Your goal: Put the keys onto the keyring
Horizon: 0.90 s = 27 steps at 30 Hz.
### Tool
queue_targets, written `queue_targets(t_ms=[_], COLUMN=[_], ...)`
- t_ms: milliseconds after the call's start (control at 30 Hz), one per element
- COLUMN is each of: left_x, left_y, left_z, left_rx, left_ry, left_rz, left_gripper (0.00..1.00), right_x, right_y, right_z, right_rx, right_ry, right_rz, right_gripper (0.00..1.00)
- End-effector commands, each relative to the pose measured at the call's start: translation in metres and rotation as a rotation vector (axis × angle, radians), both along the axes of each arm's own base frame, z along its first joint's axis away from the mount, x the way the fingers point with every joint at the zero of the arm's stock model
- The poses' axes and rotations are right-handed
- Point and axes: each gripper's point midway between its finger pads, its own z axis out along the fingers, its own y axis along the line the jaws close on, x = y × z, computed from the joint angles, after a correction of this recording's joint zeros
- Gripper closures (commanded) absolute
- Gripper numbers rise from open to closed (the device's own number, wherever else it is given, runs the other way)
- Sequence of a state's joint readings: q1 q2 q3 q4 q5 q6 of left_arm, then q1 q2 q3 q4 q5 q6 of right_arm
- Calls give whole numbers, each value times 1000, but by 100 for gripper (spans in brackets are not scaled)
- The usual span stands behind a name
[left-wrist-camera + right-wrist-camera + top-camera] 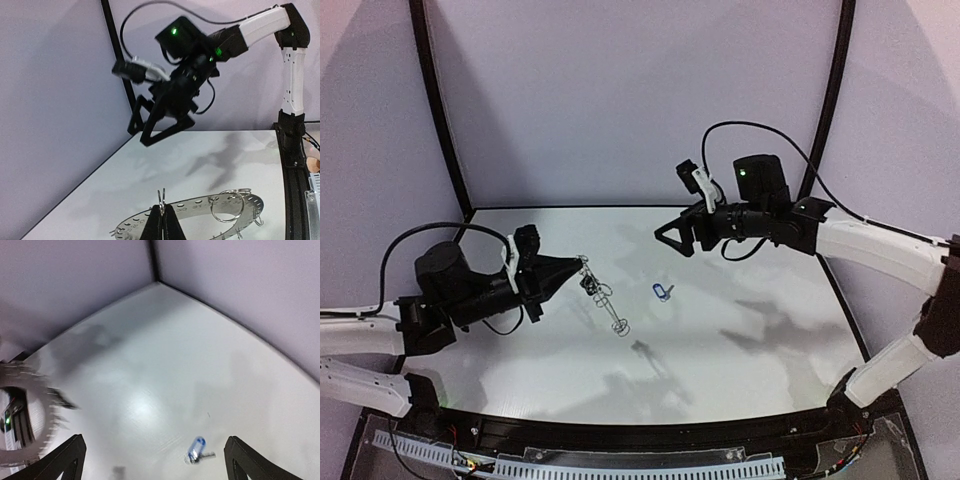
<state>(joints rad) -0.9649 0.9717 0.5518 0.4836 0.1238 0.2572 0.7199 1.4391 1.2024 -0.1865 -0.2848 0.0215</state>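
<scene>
My left gripper (572, 273) is shut on the rim of the keyring (603, 298) and holds it edge-on above the table. In the left wrist view my shut fingertips (163, 214) pinch the grey disc (192, 205) at a wire loop. A small dark piece (588, 283), perhaps the black-headed key, hangs at the ring. The blue-tagged key (662, 290) lies on the table, and shows in the right wrist view (196, 449). My right gripper (670, 240) is open and empty, raised above and behind that key. In the right wrist view the gripper (155, 460) has the key between its fingers and the blurred keyring (35, 377) at left.
The white table (750, 330) is walled by lilac panels with black posts at the back corners. The right arm's gripper (161, 122) hangs open in the air beyond the ring in the left wrist view. A cable tray (620, 465) runs along the near edge.
</scene>
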Motion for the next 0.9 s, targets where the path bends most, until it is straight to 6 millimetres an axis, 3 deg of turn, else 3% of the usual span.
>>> queue_targets(t_ms=[0,133,300,533,633,867], left_x=[4,9,12,17,20,19], left_y=[24,34,47,54,54,56], left_z=[28,25,23,15,13,10], left_rx=[-76,-11,-24,-12,-6,-10], left_ry=[-77,-37,-22,-2,10,24], left_rz=[98,153,210,258,268,274], left_gripper=[99,99,99,99,99,99], right_x=[30,36,43,33,36,40], right_y=[-21,-21,-24,0,1,11], right_z=[-74,-120,-157,-189,-197,-213], right_rx=[-102,-279,-435,-592,-660,-735], right_ry=[322,392,397,113,4,-8], right_rz=[-174,-137,-99,27,18,21], right_gripper=[2,2,3,8,13,32])
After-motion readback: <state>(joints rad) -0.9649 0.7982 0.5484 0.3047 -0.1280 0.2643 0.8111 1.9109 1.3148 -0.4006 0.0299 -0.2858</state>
